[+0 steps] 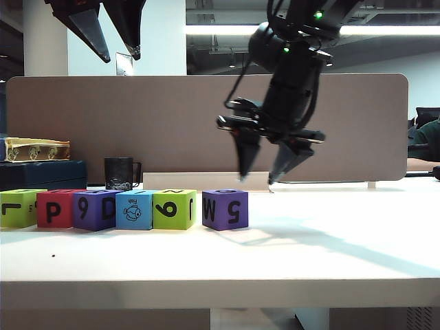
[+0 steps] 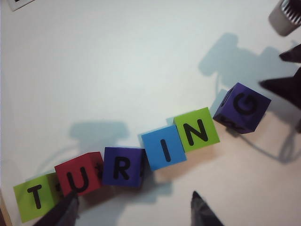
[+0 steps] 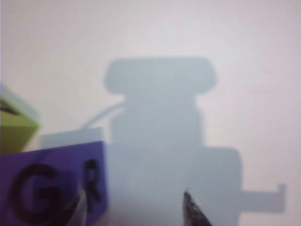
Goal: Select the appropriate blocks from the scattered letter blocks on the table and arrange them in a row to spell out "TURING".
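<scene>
Six letter blocks stand in a row on the white table (image 1: 330, 234). From above they read T on lime green (image 2: 35, 195), U on red (image 2: 80, 174), R on purple (image 2: 123, 165), I on blue (image 2: 163, 147), N on lime green (image 2: 197, 129) and G on purple (image 2: 242, 107). The G block (image 1: 225, 208) sits a small gap away from the others and is turned slightly. My left gripper (image 1: 113, 45) hangs open high over the row's left end. My right gripper (image 1: 265, 172) is open and empty, hovering just right of the G block (image 3: 51, 183).
A black mug (image 1: 120, 173) stands behind the row, in front of the grey-brown divider panel (image 1: 206, 124). Dark and gold boxes (image 1: 41, 172) are stacked at the back left. The table's thick front edge (image 1: 220, 292) runs across the exterior view.
</scene>
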Controlling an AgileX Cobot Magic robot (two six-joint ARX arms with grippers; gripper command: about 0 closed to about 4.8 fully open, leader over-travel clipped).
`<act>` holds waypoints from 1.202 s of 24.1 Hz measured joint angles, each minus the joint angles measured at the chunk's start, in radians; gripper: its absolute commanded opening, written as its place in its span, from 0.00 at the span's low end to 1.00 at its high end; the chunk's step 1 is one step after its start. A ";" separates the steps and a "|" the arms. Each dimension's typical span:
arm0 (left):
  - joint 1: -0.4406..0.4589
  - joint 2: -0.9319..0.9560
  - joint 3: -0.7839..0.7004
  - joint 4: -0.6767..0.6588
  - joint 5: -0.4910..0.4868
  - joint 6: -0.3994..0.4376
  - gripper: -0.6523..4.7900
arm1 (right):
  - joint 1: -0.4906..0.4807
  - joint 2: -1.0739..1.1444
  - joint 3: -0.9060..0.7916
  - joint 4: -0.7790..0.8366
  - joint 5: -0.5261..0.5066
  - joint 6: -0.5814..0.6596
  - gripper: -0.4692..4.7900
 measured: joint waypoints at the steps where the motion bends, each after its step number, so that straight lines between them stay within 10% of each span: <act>1: 0.000 0.000 0.000 0.000 0.000 0.000 0.67 | -0.008 0.000 0.000 -0.010 0.012 0.000 0.50; 8: 0.000 0.000 0.000 0.000 0.000 0.000 0.67 | -0.005 0.000 0.000 -0.027 0.064 -0.001 0.18; 29: 0.000 0.000 0.000 0.000 -0.005 0.012 0.67 | 0.005 0.049 -0.002 -0.058 -0.101 -0.001 0.09</act>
